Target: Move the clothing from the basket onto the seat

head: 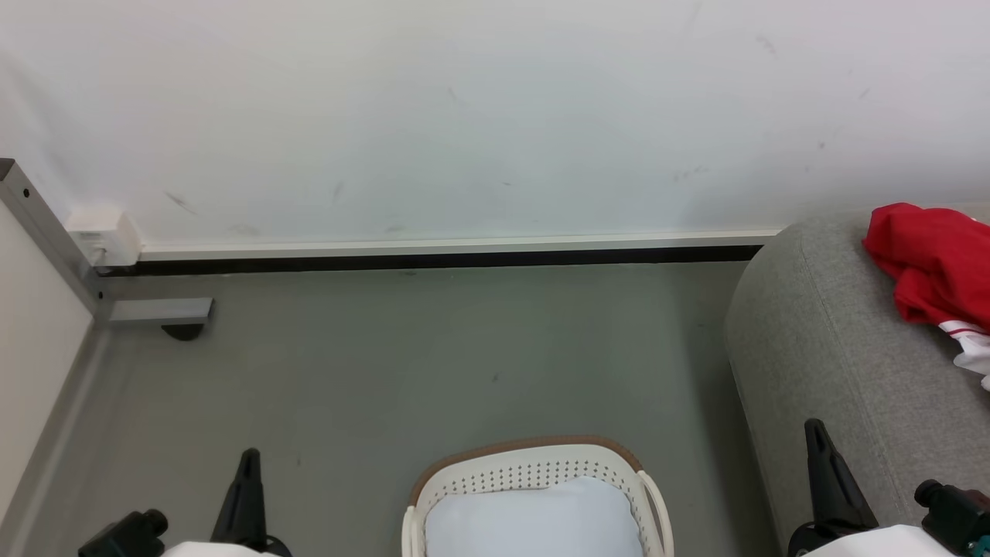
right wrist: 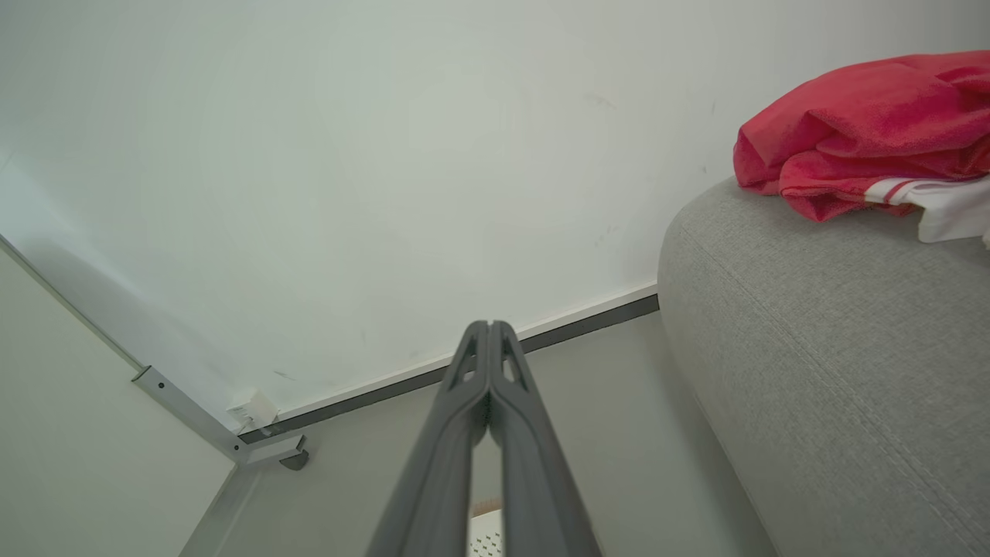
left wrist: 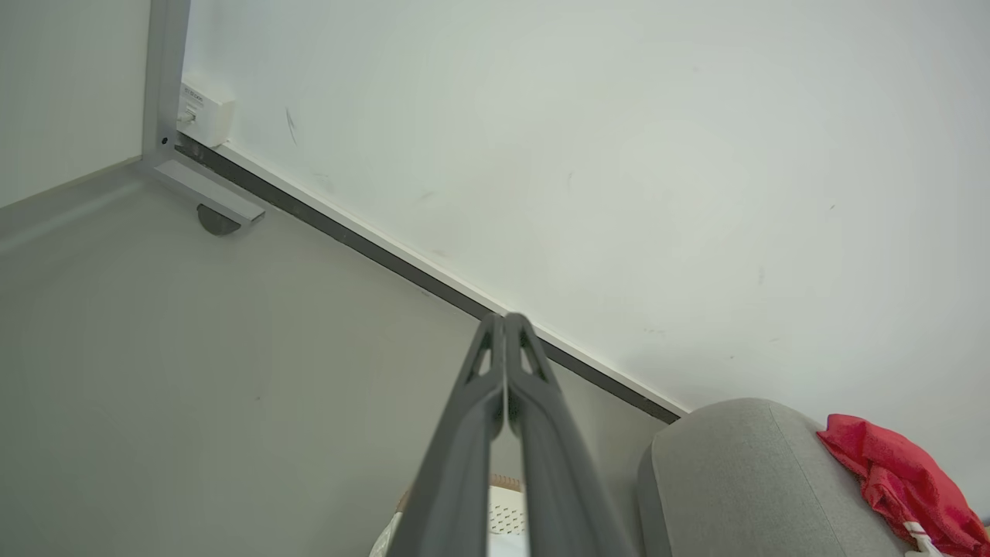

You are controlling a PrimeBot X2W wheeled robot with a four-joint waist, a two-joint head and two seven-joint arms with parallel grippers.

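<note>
Pale plaster, lightly scuffed, makes up the wall (head: pixel 495 116), which is edged along its foot by a white skirting strip (head: pixel 464 244) with a dark band beneath. Grey floor (head: pixel 371 371) is spread from that strip down to the basket, and a wide stretch of it is left open between the metal post at the left and the seat at the right. The seat (head: pixel 835 348), covered in light grey woven fabric, is set at the right with its rounded end turned towards the open floor; the skirting strip is cut off from sight behind it, and a seam line is seen along its side in the right wrist view. The basket (head: pixel 534 468) is stood on the floor at the bottom centre of the head view, near the seat's lower edge but apart from it. Its cream perforated wall is topped by a brown rim band, and a plain pale pad (head: pixel 534 518) is laid inside it. The clothing (head: pixel 932 263) is heaped on top of the seat, bright red with a white-trimmed edge, well apart from the basket. The left gripper (left wrist: pixel 504 319) is held over the floor left of the basket, jaws pressed together. The right gripper (right wrist: pixel 489 325) is seen against the seat in the head view, jaws likewise pressed together. A small white box (head: pixel 104 236) is fixed to the wall beside the metal post (head: pixel 46 232)
</note>
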